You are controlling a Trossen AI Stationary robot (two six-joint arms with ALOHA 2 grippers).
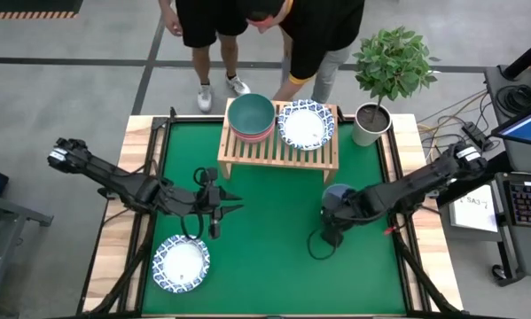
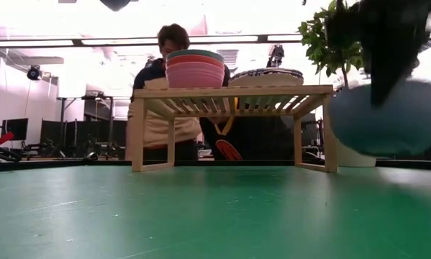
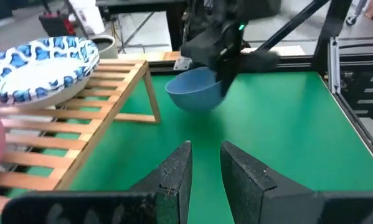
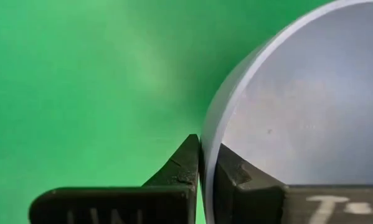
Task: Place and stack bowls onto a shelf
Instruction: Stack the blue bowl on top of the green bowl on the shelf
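Note:
A blue bowl (image 1: pixel 339 197) (image 3: pixel 195 90) hangs clear of the green mat in my right gripper (image 4: pixel 202 163), near the shelf's right leg. The light-wood shelf (image 1: pixel 278 151) stands at the far edge. On it sit a stack of deep bowls with the teal one on top (image 1: pixel 251 113) and white blue-patterned bowls (image 1: pixel 306 124). Another patterned bowl (image 1: pixel 181 263) rests on the mat near the left front. My left gripper (image 3: pixel 205 158) hovers nearly shut over the mat's left half (image 1: pixel 230 204), touching nothing. My right gripper pinches the blue bowl's rim (image 4: pixel 206 140), one finger inside the bowl and one outside. The fingers come from above, pointing down. The bowl is lifted clear of the mat and hangs below the gripper (image 2: pixel 388 119), slightly tilted.
A potted plant in a grey pot (image 1: pixel 371 124) stands right of the shelf. A person (image 1: pixel 247 27) stands just behind the table's far edge. A dark cable loop (image 1: pixel 318 244) hangs from the right gripper. Open green mat (image 1: pixel 274 266) spreads in the middle and front.

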